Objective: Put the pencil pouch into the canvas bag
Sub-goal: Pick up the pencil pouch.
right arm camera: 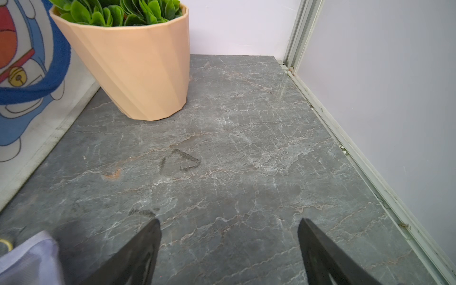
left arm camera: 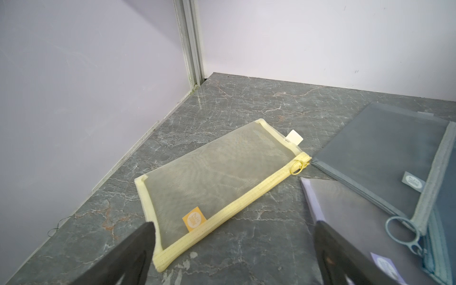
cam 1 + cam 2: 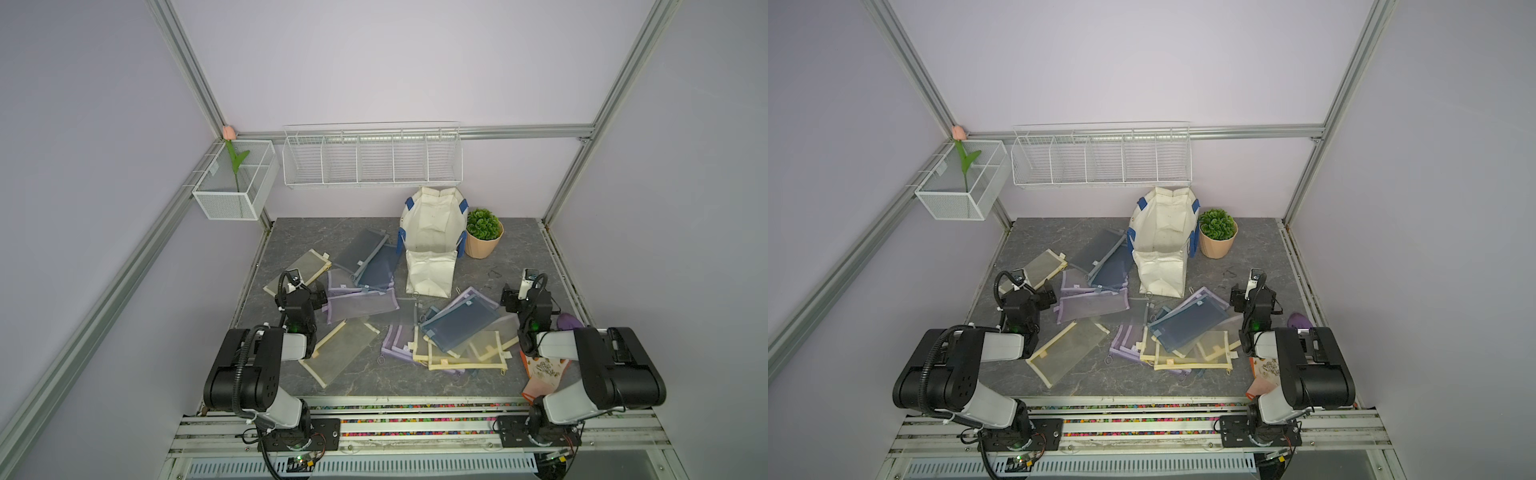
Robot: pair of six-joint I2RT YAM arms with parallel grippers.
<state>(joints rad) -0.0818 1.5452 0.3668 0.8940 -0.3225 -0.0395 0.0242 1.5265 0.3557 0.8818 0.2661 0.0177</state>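
The canvas bag point(image 3: 430, 232) point(image 3: 1163, 232) stands open at the back of the table; its printed side shows in the right wrist view point(image 1: 29, 103). Several mesh pencil pouches lie scattered in front of it. A yellow pouch point(image 2: 217, 177) point(image 3: 299, 270) lies flat at the far left. My left gripper point(image 2: 235, 224) point(image 3: 301, 289) hovers open just short of it, nothing between its fingers. A grey pouch point(image 2: 382, 158) and a lilac pouch point(image 2: 350, 217) lie beside it. My right gripper point(image 1: 230, 220) point(image 3: 528, 291) is open over bare table, right of the bag.
A potted plant in a peach pot point(image 3: 483, 232) point(image 1: 138, 69) stands right of the bag. A wire rack point(image 3: 372, 158) and a mesh box with a tulip point(image 3: 235, 183) hang on the walls. A purple item point(image 3: 567, 322) and a patterned orange item point(image 3: 544, 370) lie by the right arm.
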